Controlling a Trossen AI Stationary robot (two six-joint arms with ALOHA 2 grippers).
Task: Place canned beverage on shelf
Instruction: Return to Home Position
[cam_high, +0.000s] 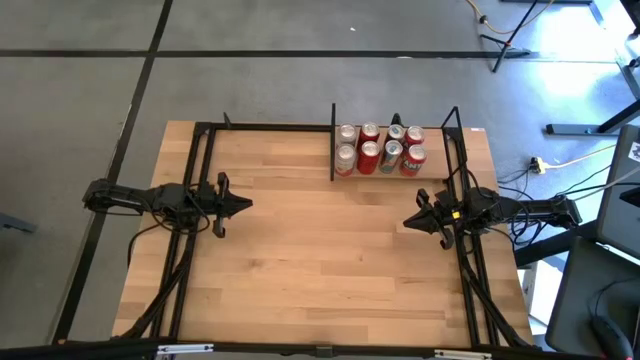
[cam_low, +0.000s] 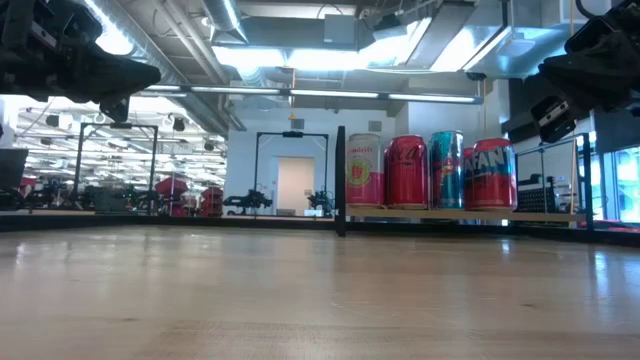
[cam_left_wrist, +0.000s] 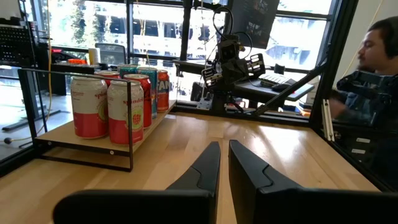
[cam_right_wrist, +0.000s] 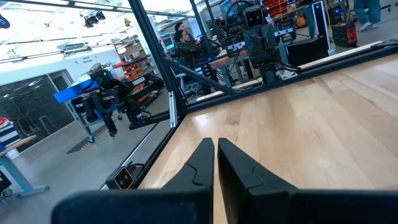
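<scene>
Because done stocking, holds dark left gripper (cam_left_wrist: 224, 144) and right gripper (cam_right_wrist: 216, 142) clenched empty, wide apart, clear of narrow light-wood shelf (cam_low: 400, 212) bearing eight red, pink and teal metal cans (cam_high: 380, 150).

Even overhead light falls on the tabletop (cam_high: 300, 240); the left arm (cam_high: 150, 198) and right arm (cam_high: 510, 210) cast only faint, soft shadows there. On the floor beyond the shelf (cam_high: 440, 160), toward the right arm's side, a patch of glare (cam_high: 560, 40) burns white. From table height, ceiling lights (cam_low: 300, 60) above the shelf are blown out, leaving both arms as dark silhouettes. Behind the shelf, windows (cam_left_wrist: 93, 25) wash out with daylight.
</scene>
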